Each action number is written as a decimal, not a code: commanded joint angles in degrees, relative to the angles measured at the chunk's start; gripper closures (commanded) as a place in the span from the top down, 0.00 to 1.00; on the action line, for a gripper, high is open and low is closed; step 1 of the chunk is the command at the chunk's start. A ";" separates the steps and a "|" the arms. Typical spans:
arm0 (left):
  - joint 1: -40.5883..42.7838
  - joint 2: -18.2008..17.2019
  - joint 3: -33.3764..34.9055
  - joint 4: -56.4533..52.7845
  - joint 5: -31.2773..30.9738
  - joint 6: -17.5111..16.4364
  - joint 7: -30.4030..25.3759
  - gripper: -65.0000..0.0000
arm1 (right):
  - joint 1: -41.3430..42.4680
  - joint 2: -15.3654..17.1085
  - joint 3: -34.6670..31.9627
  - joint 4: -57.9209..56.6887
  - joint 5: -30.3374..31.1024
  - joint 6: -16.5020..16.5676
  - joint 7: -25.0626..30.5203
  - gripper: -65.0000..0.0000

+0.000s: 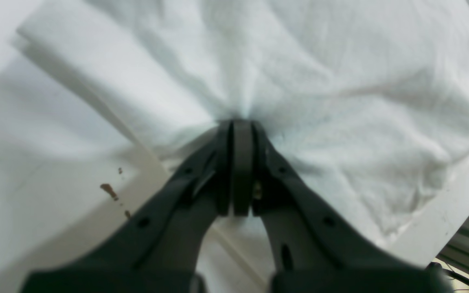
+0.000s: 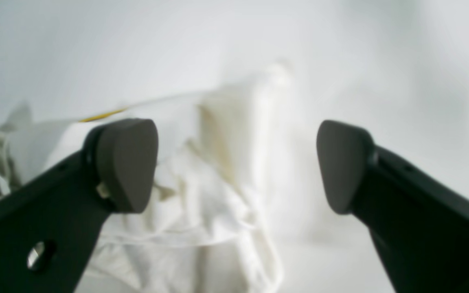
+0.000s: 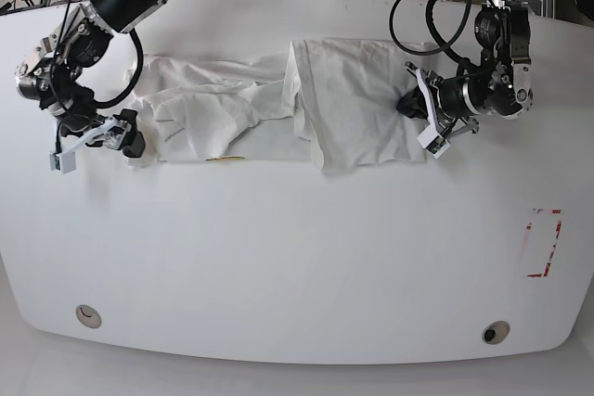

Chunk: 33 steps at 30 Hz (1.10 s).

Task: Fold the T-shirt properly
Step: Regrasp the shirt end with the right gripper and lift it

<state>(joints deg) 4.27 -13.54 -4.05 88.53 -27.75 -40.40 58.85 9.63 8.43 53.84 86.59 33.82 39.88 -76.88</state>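
- The T-shirt [image 3: 278, 104] is spread out wrinkled along the far side of the desk [image 3: 297, 257], roughly centred between the desk's left and right edges. One end is doubled over itself into a thicker flap near the middle.
- The desk is a big white top with rounded corners. Two small round fittings can be seen near the front edge, one at the front left [image 3: 88, 314] and one at the front right [image 3: 496, 332].
- A red rectangle outline [image 3: 542, 243] is marked on the desk near the right edge, well apart from the shirt.
- A few small brown spots [image 1: 110, 190] are seen on the desk surface in the left wrist view, beside the cloth edge.
- Behind the far edge, black cables [image 3: 436, 6] and bits of equipment are piled up; floor shows at the top.
- The left tool [image 1: 240, 124] is clamped fully together, with a pinch of shirt fabric caught at its tips, the cloth puckering out from that spot.
- The right tool [image 2: 236, 162] is spread wide and nothing is held in it. It sits at the shirt's other end, near the desk's left edge, with crumpled fabric seen between its pads [image 2: 126, 162].
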 commanded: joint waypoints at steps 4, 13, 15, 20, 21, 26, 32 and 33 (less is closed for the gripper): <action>-0.19 -0.57 -0.03 -0.14 3.70 0.40 3.00 0.00 | 0.97 6.12 1.50 -7.95 6.04 0.12 1.15 0.91; -0.27 -0.66 -0.03 -0.14 3.70 0.40 3.00 0.00 | -1.14 8.06 1.23 -13.14 6.84 0.12 1.41 0.91; -0.27 -0.66 -0.03 -0.14 3.70 0.40 3.00 0.00 | -1.76 7.62 0.79 -12.70 7.45 0.12 1.32 0.91; -0.27 -0.66 0.05 -0.14 3.70 0.40 3.00 0.00 | -4.13 4.98 -1.84 -12.52 9.47 0.12 1.50 0.91; -0.27 -0.66 0.05 -0.14 3.70 0.40 3.00 0.00 | -4.66 4.54 -2.28 -12.52 9.74 0.12 1.50 0.91; -0.27 -0.66 0.05 0.04 3.70 0.40 3.00 0.00 | -6.42 1.90 -5.71 -11.29 10.44 0.12 1.59 0.91; -0.27 -0.66 0.05 -0.05 3.70 0.40 3.00 0.00 | -7.91 -1.17 -9.23 -5.58 10.26 0.12 1.67 0.91; -0.27 -0.66 0.05 -0.05 3.70 0.40 3.00 0.00 | -7.91 -1.52 -9.49 -4.96 10.26 0.12 1.67 0.90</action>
<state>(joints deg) 3.97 -13.56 -3.97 88.49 -27.49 -40.40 59.05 1.76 7.42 44.91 79.57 44.77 40.47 -74.08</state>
